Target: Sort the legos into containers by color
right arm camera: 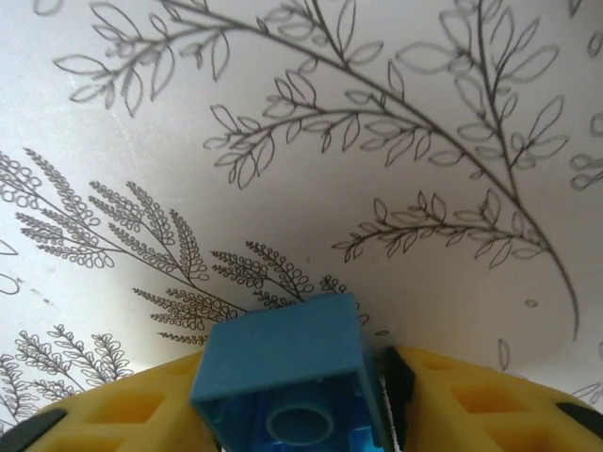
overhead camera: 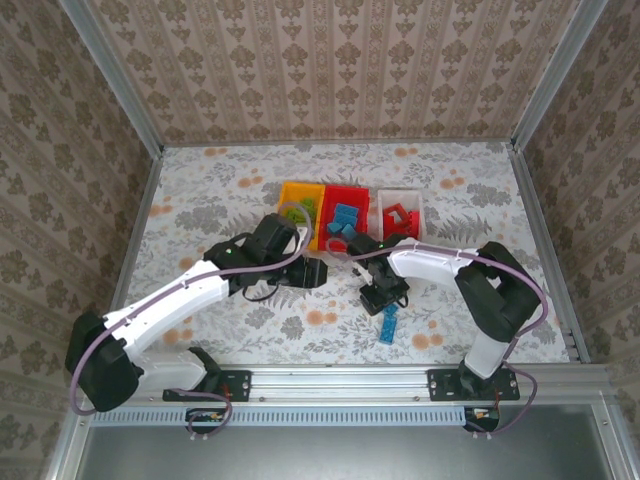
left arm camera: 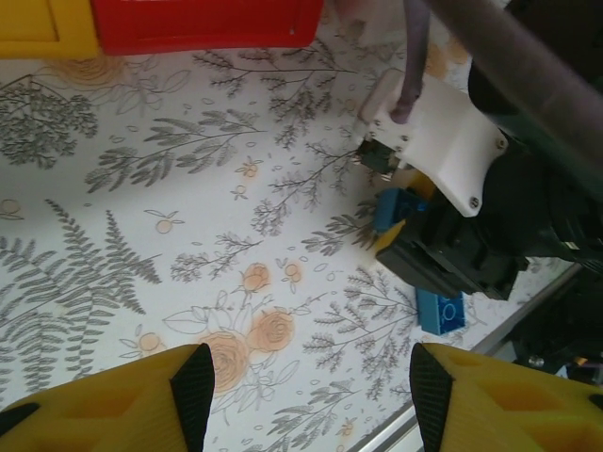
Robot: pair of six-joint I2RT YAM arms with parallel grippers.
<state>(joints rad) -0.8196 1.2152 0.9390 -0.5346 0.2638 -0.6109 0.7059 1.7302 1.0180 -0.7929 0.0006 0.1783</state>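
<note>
Right gripper [right arm camera: 297, 403] pinches blue lego [right arm camera: 283, 353], left gripper [left arm camera: 301, 386] spread empty: lift clear of worktop [right arm camera: 283, 141], release over red bin [overhead camera: 347, 188], upper centre.

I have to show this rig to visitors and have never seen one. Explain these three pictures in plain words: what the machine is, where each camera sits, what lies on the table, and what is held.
The machine is two robot arms, a left arm and a right arm, bolted at the near edge of a flowered table. Each ends in a two-finger gripper.

The overhead picture looks down from above and behind the arms. At the back stand three bins:
- an orange-yellow bin with green bricks
- a red bin with blue bricks
- a white bin with red bricks

The other two pictures come from cameras on the wrists. The left gripper is open and holds nothing. The right gripper is shut on a blue brick. A second blue brick lies loose on the table beside it.
</note>
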